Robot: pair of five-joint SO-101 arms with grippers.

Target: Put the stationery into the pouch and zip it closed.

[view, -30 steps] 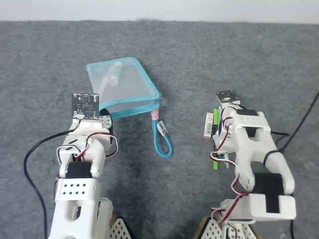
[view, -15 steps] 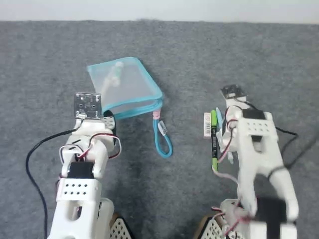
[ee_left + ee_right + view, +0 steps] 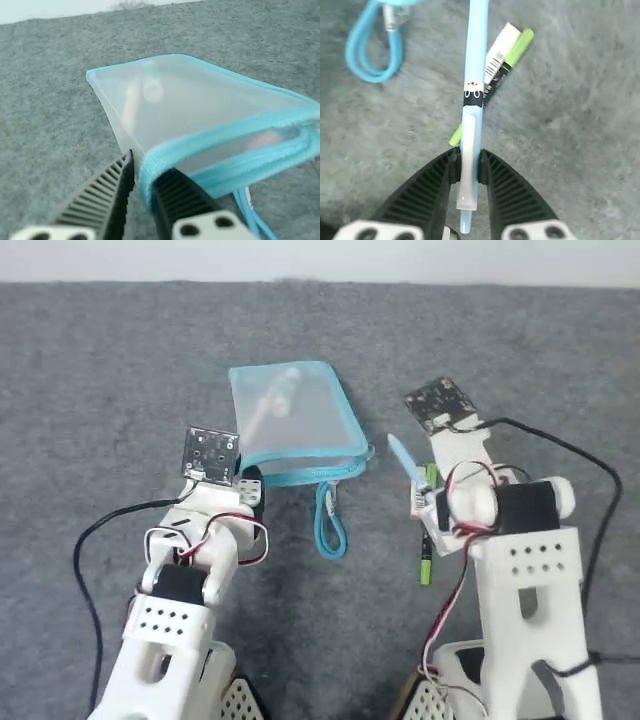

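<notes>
The pouch [image 3: 295, 420] lies about mid-tabletop, a little toward the far edge. One slim piece [image 3: 268, 408] shows through its clear side. I judge it to be thin, floppy film that would sag or skid if taken by the sheet. The stiffer teal zip rim is the place to hold it, and my left gripper [image 3: 145, 167] is pinched shut on that rim at the corner nearest that arm.

My right gripper [image 3: 468, 157] is clamped on the light blue pen [image 3: 476, 75] close to one end, with the long part pointing toward the pouch. The pen looks light, rigid and smooth, so held this far back it may swivel between my jaws.

Below it on the tabletop lie a green pen [image 3: 519, 44] and a white labelled piece [image 3: 501, 42], touching. The pouch's strap loop [image 3: 370, 79] lies near them.
</notes>
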